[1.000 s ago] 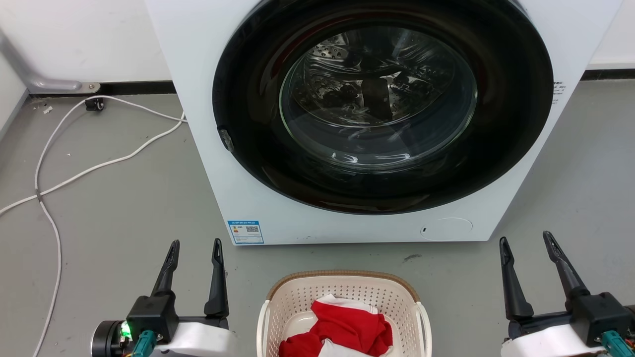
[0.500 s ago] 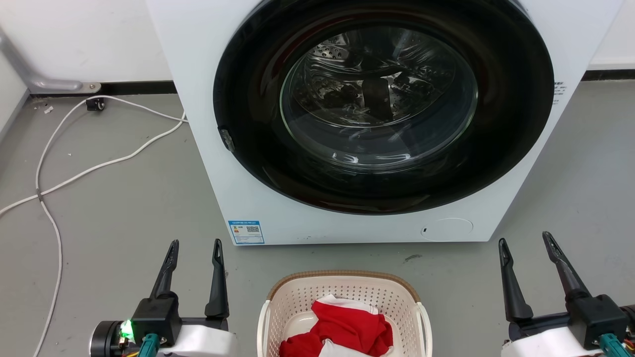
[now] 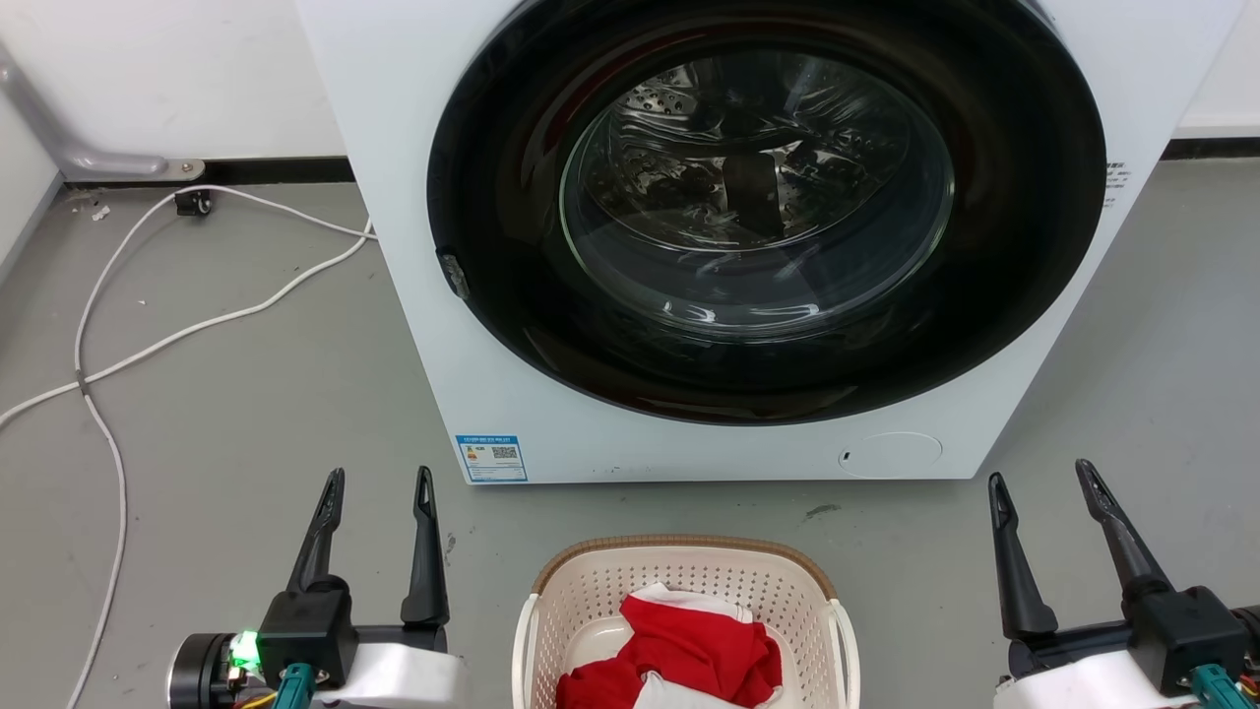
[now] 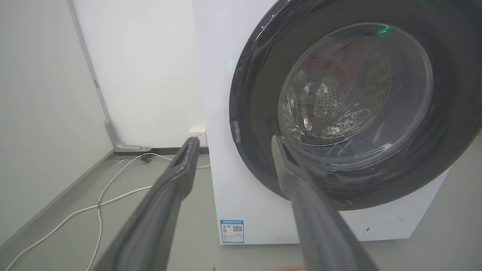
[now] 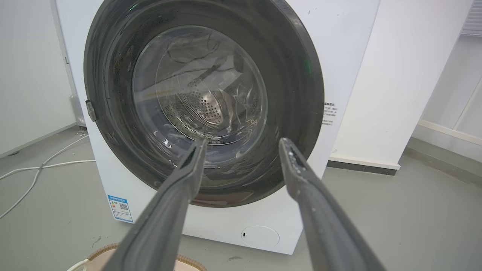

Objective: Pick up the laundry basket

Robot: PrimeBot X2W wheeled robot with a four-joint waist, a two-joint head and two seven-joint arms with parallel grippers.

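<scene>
- Laundry basket (image 3: 591,591) sits on the grey floor (image 3: 246,414) at bottom centre of the head view, in front of the washing machine (image 3: 512,394) and apart from it.
- Red and white cloth (image 3: 689,645) lies inside the basket.
- Left gripper (image 3: 380,475) is at lower left, fingers spread and empty, off the basket's left side.
- Right gripper (image 3: 1040,473) is at lower right, fingers spread and empty, further off the basket's right side.
- White cable (image 3: 157,340) trails across the floor at left.

Cream perforated laundry basket (image 3: 787,601), brown rim; red-white cloth (image 3: 689,650); white washing machine (image 3: 551,414).
</scene>
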